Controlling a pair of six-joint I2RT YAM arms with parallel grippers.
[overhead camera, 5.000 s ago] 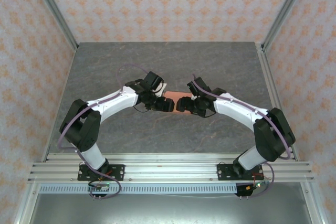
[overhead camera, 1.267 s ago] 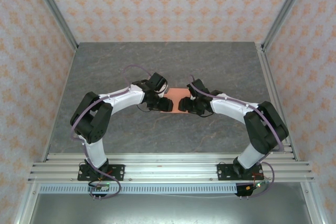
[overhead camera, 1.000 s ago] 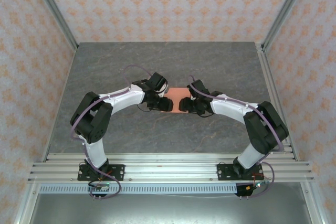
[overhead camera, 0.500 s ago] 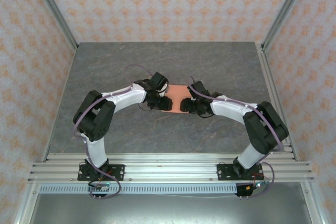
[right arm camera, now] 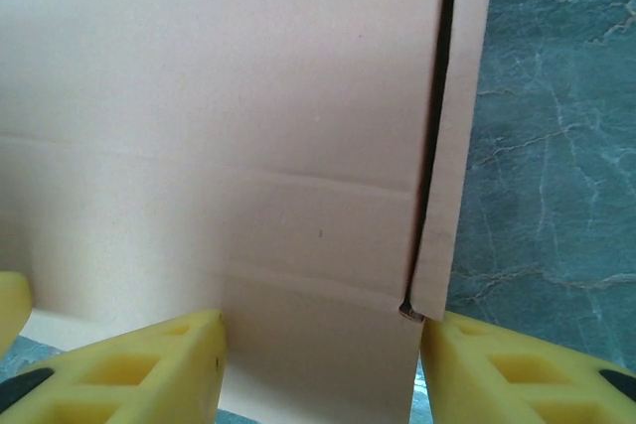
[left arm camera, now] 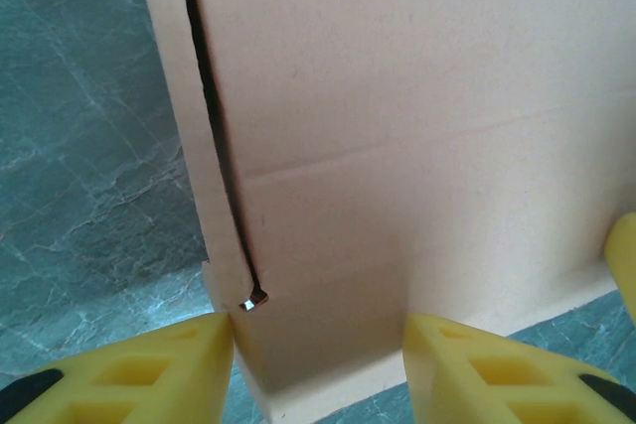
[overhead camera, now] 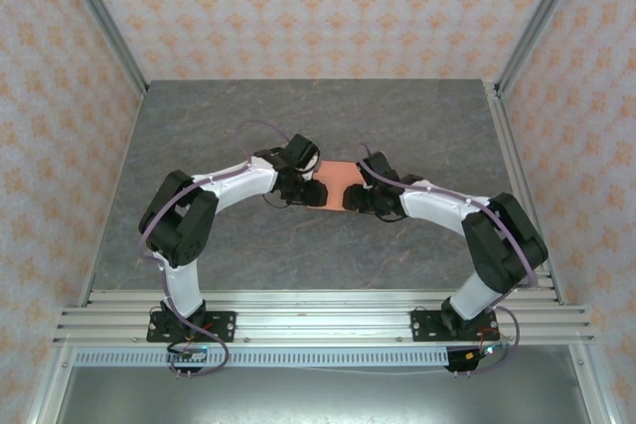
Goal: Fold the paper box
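Observation:
The paper box (overhead camera: 336, 176) is salmon-orange card at the middle of the table, caught between my two grippers. My left gripper (overhead camera: 315, 189) is at its left end and my right gripper (overhead camera: 351, 196) at its right end. Seen from the left wrist, the paper box (left arm camera: 397, 146) has a dark slit along its left side, and its near end fills the gap of the left gripper (left arm camera: 318, 350), both yellow fingers against it. Through the right wrist camera, the paper box (right arm camera: 248, 126) shows fold creases and a side flap, with the right gripper (right arm camera: 323, 350) closed across its near end.
The grey marbled table (overhead camera: 199, 136) stretches around the box on all sides. Patterned walls and metal frame posts (overhead camera: 99, 22) enclose the cell. The aluminium rail (overhead camera: 318, 320) carrying both arm bases runs along the near edge.
Both grippers have come down slightly toward the table. The left jaws have narrowed onto the card.

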